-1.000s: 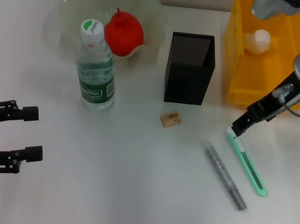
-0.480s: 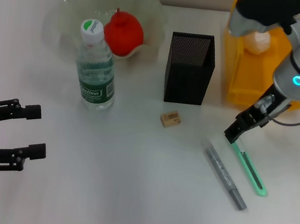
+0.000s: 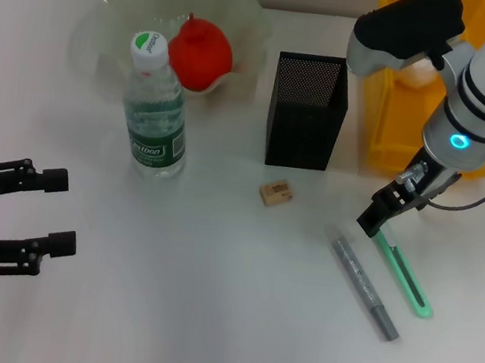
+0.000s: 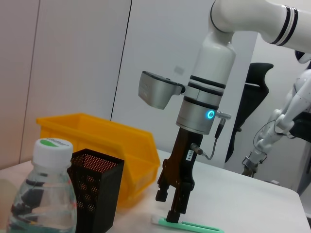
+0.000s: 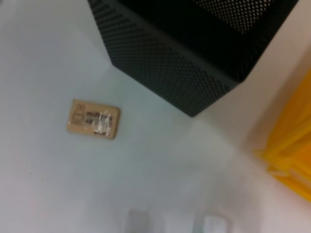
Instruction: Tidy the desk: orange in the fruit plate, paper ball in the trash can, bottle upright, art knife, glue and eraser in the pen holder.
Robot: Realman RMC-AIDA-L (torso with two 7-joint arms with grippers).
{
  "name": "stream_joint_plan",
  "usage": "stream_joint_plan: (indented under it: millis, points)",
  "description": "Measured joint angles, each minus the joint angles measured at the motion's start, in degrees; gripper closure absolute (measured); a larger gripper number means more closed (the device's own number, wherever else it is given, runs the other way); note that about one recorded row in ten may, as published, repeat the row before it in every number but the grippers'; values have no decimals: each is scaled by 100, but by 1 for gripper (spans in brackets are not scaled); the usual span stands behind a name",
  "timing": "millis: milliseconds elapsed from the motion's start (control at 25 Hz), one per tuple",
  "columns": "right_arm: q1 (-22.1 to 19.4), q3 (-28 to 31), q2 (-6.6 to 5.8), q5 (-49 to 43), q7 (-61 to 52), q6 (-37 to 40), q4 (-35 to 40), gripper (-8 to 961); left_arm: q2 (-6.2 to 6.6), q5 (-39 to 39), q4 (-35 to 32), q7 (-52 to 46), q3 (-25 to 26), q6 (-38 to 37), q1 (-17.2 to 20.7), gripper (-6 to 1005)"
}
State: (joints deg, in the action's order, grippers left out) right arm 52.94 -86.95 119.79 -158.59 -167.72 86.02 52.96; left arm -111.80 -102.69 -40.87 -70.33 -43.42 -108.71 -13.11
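Head view: steep look down on the table. Left wrist: low, sideways. Right wrist: close overhead (all share the pen holder).

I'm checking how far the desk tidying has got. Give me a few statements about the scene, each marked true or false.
1. The bottle stands upright. True.
2. The eraser is inside the pen holder. False: it lies on the desk in front of it.
3. The right gripper is at the near end of the green knife. True.
4. The left gripper holds the glue stick. False: it is open and empty, far from it.
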Motion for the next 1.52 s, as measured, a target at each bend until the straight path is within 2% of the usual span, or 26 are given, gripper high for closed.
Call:
stream_joint_plan:
  millis: [600, 720, 1360, 1520]
  points:
    - [39, -181, 0, 221, 59, -195, -249, 217, -1, 12, -9, -42, -1, -5, -57, 198]
    - [43, -184, 0, 223, 34, -246, -313, 415, -1, 11, -9, -42, 0, -4, -59, 198]
    - [91, -374, 7, 441, 65, -427, -635, 630, -7, 3, -9, -43, 0, 59, -49, 198]
    - [52, -377, 9, 444, 65, -389, -587, 753, -10, 4, -9, -43, 0, 66, -44, 198]
